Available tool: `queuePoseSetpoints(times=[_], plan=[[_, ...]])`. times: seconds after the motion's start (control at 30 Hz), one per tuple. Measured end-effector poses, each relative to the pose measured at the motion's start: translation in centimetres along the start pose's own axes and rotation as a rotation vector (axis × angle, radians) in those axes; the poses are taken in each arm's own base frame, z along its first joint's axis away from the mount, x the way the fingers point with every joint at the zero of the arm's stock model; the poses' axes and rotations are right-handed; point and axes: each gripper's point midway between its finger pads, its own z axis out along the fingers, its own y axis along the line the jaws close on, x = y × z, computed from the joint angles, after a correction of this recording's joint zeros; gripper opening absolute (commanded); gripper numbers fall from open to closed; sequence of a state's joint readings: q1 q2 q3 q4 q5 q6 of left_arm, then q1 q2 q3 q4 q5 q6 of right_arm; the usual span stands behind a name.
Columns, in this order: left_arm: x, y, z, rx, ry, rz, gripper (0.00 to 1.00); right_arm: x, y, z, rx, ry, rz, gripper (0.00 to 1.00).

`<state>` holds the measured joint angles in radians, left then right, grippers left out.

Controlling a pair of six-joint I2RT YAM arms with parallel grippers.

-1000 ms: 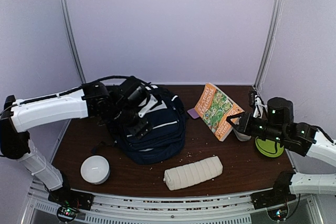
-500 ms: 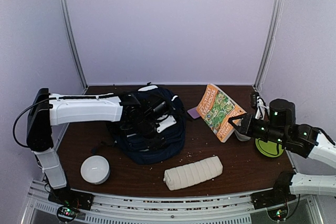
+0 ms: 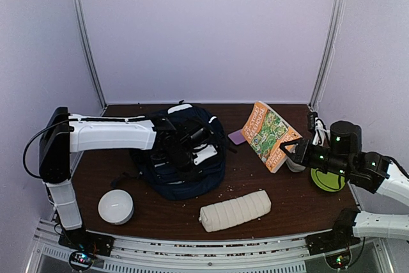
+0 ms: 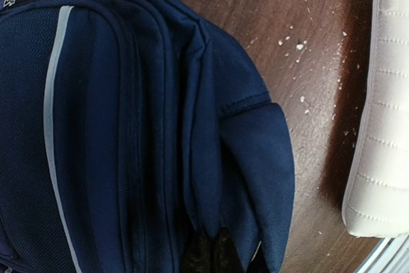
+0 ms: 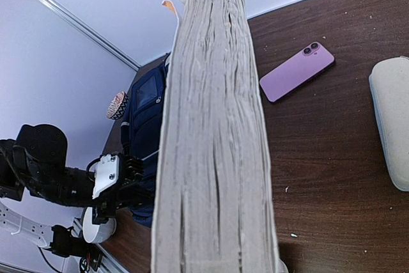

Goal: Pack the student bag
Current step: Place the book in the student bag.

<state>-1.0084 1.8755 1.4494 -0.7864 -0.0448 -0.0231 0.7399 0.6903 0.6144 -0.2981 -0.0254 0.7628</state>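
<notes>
From above, the student bag (image 3: 192, 180) lies left of centre on the bench (image 3: 287, 202). A white bowl (image 3: 115, 206) sits at its 7 o'clock and a ribbed white pouch (image 3: 235, 210) at its 5 o'clock. The left claw (image 3: 195, 148) reaches over the bag's top face. At 3 o'clock from the bag, the right claw (image 3: 289, 153) holds an orange-and-green book (image 3: 265, 132) tilted off the bench, likely ready to go into the bag. A purple phone (image 3: 236, 137) lies flat between the bag and the book.

In the left wrist view, the claw's dark tips at 6 o'clock are drawn together on a fold of navy fabric. This is probably a pinch to lift the bag's edge and open it for packing. The pouch edge shows at 3 o'clock.

In the right wrist view, the book's page edge rises from 6 o'clock toward 12, and the claw is clamped on its lower end. The phone lies at 2 o'clock and the bag at 9 o'clock, close beside the book in this view.
</notes>
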Motion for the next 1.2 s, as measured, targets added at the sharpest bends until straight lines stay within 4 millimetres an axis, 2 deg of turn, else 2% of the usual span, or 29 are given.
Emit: queuePoseSetpoints(times=[0.1, 0.23, 0.5, 0.67, 0.77, 0.97, 1.2], plan=[[-0.2, 0.7, -0.3, -0.008, -0.009, -0.029, 0.00, 0.0, 0.0, 0.0, 0.000, 0.000, 0.000, 0.00], [-1.2, 2.7, -2.0, -0.018, -0.061, -0.112, 0.00, 0.0, 0.0, 0.0, 0.000, 0.000, -0.001, 0.00], [-6.7, 7.9, -9.7, -0.046, -0.308, -0.327, 0.00, 0.3, 0.4, 0.3, -0.021, 0.016, 0.003, 0.00], [-9.9, 10.2, -14.0, -0.069, -0.458, -0.434, 0.00, 1.3, 2.1, 1.3, -0.109, 0.079, 0.041, 0.00], [-11.2, 11.2, -15.8, -0.089, -0.526, -0.473, 0.00, 2.3, 3.5, 2.2, -0.182, 0.147, 0.100, 0.00], [-12.5, 11.7, -17.2, -0.090, -0.594, -0.521, 0.00, 4.4, 5.0, 4.1, -0.269, 0.253, 0.230, 0.00], [-13.3, 11.3, -16.8, -0.028, -0.633, -0.584, 0.00, 4.5, 5.5, 6.3, -0.305, 0.252, 0.374, 0.00]])
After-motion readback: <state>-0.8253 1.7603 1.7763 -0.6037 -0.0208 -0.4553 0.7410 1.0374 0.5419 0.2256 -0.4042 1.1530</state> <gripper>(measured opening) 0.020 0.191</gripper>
